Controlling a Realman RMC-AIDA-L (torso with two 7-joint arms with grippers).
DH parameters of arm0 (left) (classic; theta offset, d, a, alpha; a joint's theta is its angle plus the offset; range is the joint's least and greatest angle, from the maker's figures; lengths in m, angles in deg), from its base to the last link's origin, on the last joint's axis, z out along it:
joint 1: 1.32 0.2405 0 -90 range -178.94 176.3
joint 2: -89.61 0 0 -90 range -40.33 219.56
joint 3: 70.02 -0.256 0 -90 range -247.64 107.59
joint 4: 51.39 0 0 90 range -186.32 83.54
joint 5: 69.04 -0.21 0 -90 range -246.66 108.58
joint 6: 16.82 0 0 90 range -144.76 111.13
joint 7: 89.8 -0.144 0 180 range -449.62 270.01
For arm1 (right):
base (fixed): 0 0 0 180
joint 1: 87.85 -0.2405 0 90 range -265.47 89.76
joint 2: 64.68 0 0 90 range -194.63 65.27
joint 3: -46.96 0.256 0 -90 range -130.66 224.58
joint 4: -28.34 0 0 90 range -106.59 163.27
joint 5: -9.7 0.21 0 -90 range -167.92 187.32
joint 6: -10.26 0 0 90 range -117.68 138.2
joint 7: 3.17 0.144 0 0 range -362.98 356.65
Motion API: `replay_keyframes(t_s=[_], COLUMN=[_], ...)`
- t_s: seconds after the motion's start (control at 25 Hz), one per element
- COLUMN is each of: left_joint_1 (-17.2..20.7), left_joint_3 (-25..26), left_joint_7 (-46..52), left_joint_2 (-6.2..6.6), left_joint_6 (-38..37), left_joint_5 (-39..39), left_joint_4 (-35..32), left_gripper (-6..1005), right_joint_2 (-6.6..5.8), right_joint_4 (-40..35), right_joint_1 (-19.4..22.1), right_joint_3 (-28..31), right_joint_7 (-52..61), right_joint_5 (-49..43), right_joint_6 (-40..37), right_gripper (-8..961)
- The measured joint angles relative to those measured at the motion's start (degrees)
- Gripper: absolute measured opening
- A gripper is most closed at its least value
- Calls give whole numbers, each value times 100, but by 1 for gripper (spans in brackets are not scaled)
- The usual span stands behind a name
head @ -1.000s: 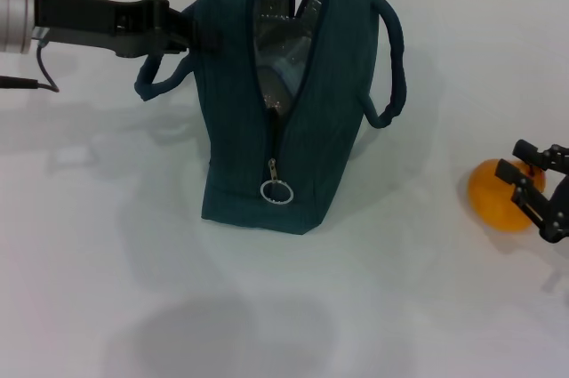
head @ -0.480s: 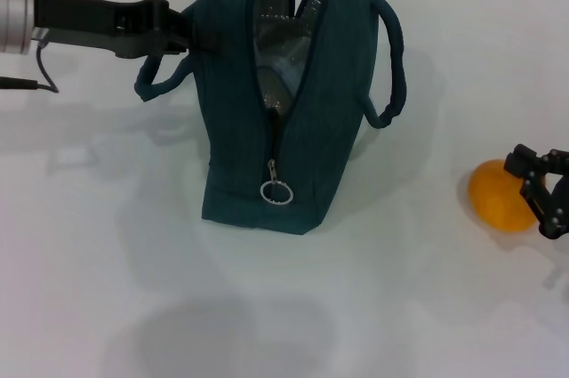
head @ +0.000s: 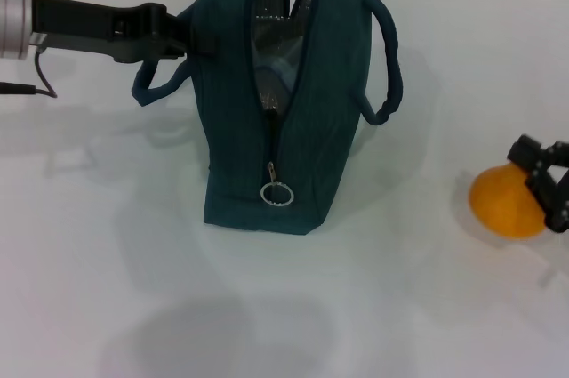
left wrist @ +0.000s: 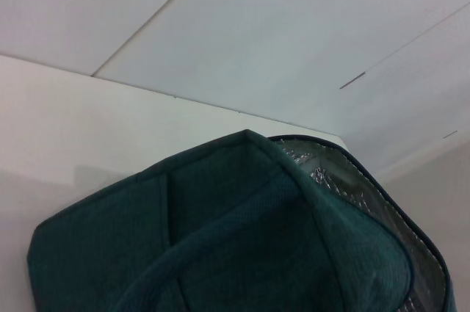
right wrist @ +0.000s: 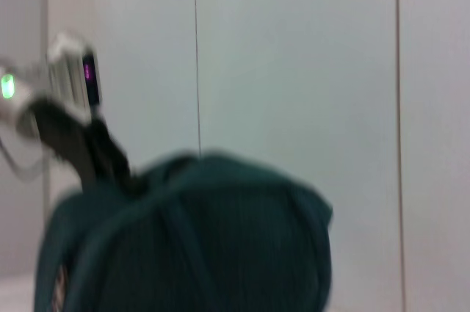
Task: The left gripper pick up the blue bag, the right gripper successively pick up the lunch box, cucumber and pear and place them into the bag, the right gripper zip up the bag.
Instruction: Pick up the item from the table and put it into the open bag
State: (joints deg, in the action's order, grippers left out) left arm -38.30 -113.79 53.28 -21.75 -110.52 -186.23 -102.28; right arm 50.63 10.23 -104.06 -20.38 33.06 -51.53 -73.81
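The bag is dark blue-green, shiny silver inside, with a silver ring on its zip. The pear is orange. The counter is white. Both end effectors, left and right, are black.

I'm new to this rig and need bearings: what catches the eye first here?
A dark blue bag stands mid-table, its top gaping and its zipper pull low on the near end, with the left gripper at its left side. At the far right, the right gripper is around an orange pear.
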Motion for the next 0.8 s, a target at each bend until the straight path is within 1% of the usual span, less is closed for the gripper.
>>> replay_keyframes(t_s=[0.12,0.24,0.44,0.52,0.68,0.72,0.8], left_joint_1=[0,-1,-8,-18,-43,-59,-88], left_joint_3=[0,0,0,-9,-9,-8,-7], left_joint_7=[0,4,8,9,12,21,49], left_joint_2=[-1,-9,-52,-80,-140,-152,-154], left_joint_6=[-5,-8,-15,-19,-89,-104,-110], left_joint_5=[2,4,5,5,6,6,10], left_joint_4=[0,0,0,0,-1,-2,-14], left_gripper=[52,52,52,52,52,52,52], right_joint_2=[-9,-28,-11,3,21,23,21], right_joint_4=[-37,-158,-817,-1037,-1151,-1167,-1195], right_joint_1=[-38,-175,-470,-740,-1478,-1740,-2088], right_joint_3=[45,51,47,41,46,40,20], right_joint_7=[330,764,1487,1784,2284,2424,2589], right_joint_5=[208,412,440,440,442,442,438], right_joint_6=[-441,-869,-990,-992,-956,-935,-881], right_gripper=[40,39,43,45,50,51,53])
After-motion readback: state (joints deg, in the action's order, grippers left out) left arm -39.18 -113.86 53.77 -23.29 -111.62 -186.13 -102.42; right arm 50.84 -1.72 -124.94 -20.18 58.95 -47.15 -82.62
